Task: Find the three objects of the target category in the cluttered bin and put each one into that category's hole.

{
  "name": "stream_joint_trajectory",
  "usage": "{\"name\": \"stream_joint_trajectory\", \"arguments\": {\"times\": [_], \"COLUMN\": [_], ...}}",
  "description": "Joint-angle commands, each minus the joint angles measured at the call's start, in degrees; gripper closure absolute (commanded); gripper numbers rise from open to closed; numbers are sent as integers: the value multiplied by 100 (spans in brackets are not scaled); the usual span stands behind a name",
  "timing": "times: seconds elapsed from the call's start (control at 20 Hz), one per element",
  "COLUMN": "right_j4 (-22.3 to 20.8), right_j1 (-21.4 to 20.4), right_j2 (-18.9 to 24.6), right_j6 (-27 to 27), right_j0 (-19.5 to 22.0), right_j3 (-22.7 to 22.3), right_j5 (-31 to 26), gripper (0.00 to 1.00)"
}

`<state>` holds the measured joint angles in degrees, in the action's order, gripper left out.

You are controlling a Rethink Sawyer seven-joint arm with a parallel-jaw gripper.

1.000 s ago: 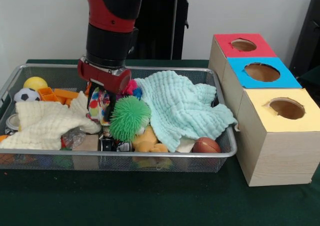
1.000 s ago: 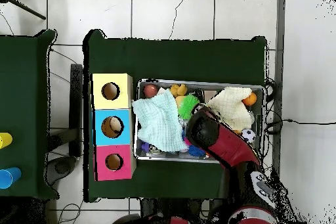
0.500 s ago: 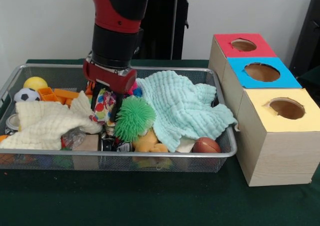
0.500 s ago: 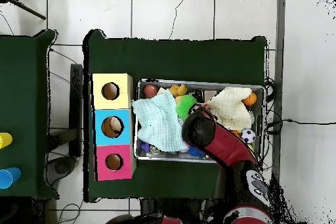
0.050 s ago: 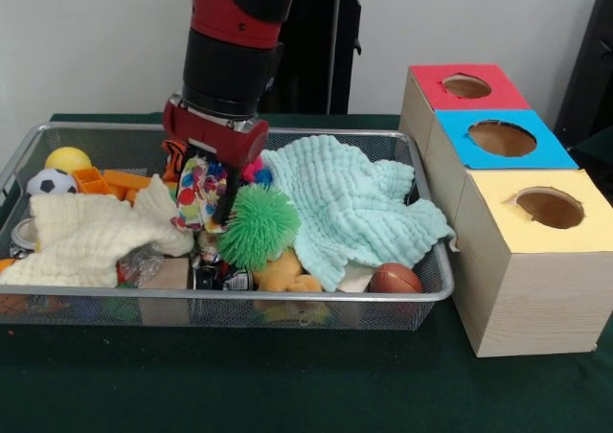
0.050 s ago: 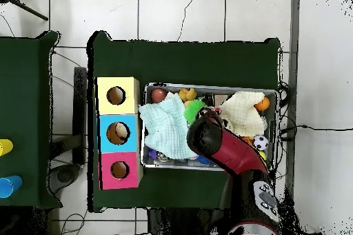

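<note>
Claw (image 5: 211, 186) clamped on spotted fabric toy (image 5: 194, 192) — above wire bin (image 5: 287, 299).

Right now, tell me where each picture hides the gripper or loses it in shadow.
Front view: evenly lit, no glare; the gripper shows shut on the multicoloured toy. Overhead view: the red arm covers the gripper entirely, and bin contents beneath it are hidden.

mint cloth (image 5: 354, 203), cream cloth (image 5: 86, 237), green table (image 5: 287, 385)

No readable text, labels, brands, numbers or signs anywhere.
</note>
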<state>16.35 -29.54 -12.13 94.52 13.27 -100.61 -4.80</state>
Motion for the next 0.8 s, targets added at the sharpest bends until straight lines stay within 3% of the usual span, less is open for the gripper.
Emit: {"name": "stream_joint_trajectory", "arguments": {"times": [0.05,0.25,0.3,0.8], "right_j4": [-105,-203,-245,-590], "right_j1": [-183,-233,-228,-179], "right_j2": [206,298,318,746], "right_j6": [783,634,589,475], "right_j0": [57,224,277,824], "right_j3": [-115,-94,-93,-175], "right_j5": [-750,-783,-761,-167], "gripper": [0,0,100,100]}}
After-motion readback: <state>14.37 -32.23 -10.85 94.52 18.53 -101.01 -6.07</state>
